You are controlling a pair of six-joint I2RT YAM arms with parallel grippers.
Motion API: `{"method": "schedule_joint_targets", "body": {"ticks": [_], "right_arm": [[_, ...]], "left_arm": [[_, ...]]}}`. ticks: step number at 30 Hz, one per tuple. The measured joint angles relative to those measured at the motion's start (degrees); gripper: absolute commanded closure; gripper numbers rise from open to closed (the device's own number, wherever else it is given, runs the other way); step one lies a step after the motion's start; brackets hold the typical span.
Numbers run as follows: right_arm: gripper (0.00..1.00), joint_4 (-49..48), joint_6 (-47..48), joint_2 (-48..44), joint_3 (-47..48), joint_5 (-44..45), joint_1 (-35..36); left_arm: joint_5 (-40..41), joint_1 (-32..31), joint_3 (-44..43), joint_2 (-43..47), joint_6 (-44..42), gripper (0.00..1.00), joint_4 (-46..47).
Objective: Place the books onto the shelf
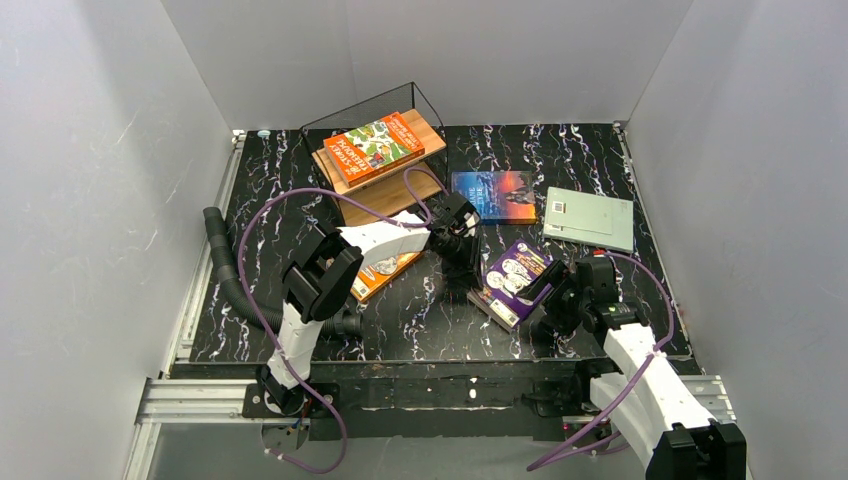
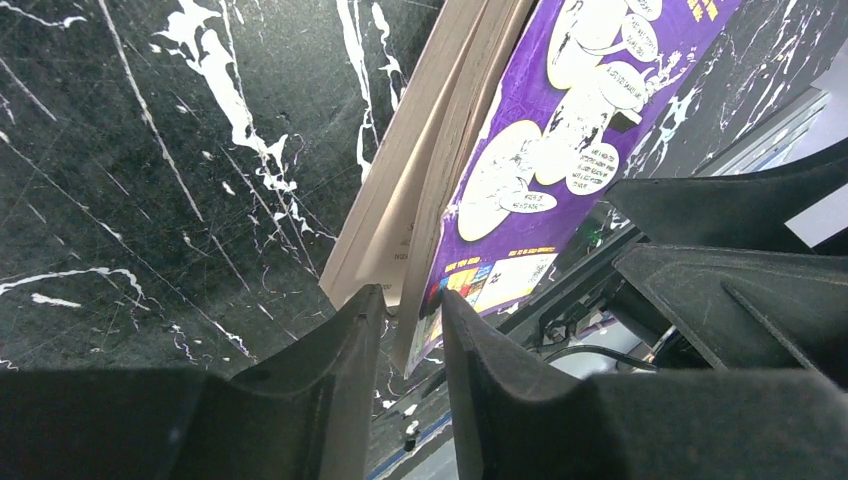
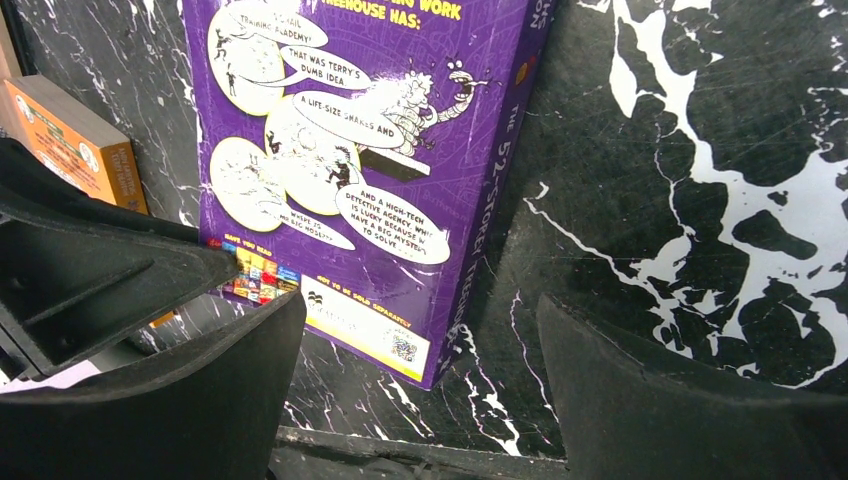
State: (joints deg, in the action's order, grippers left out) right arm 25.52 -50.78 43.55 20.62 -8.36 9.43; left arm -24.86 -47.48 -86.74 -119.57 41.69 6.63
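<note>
The purple book (image 1: 513, 280) lies at the front right of the table, its left edge lifted. My left gripper (image 1: 462, 255) is at that edge; in the left wrist view the gripper (image 2: 410, 300) is shut on the book's corner (image 2: 520, 180), one finger on the page block and the other on the purple cover. My right gripper (image 1: 560, 292) stands wide open just right of the book, whose near corner (image 3: 380, 200) lies ahead of the gripper (image 3: 418, 310), untouched. The shelf (image 1: 425, 128) stands at the back with a red-green book (image 1: 375, 148) on its top board.
An orange book (image 1: 385, 272) lies partly under my left arm. A blue sunset book (image 1: 495, 195) and a pale grey-green book (image 1: 590, 218) lie flat at the back right. White walls enclose the table, and the front edge (image 3: 400, 450) is close under my right gripper.
</note>
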Motion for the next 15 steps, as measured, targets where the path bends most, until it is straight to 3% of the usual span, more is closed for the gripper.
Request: {"method": "schedule_joint_targets", "body": {"ticks": [2,5,15], "right_arm": [[0.06,-0.02,0.00,-0.02,-0.17,0.00,0.00],[0.06,0.04,-0.02,0.00,-0.61,0.00,0.00],[0.06,0.04,0.00,-0.13,-0.70,0.02,0.00]], "left_arm": [[0.04,0.00,0.04,0.00,0.13,0.52,-0.04],[-0.02,0.00,0.04,0.11,0.07,0.40,-0.02],[-4.04,0.00,0.07,0.13,4.17,0.42,5.55]]}}
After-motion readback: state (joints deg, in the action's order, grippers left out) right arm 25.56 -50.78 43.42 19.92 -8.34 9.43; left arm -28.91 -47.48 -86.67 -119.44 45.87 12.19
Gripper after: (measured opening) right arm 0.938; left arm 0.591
